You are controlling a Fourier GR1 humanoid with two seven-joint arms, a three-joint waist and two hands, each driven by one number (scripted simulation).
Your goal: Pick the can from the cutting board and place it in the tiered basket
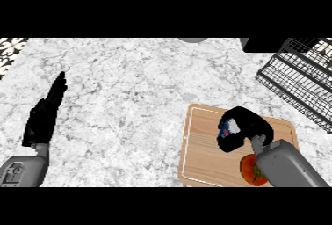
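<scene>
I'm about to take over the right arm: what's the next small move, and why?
Probably lift straight up. The right hand is curled round the can, which sits low over the cutting board. The basket stands up and to the right, and a tomato lies near the forearm, so rise before moving sideways.

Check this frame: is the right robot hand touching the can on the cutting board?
Touching. The head view shows the right robot hand curled round the can above the cutting board, hiding most of it.
</scene>
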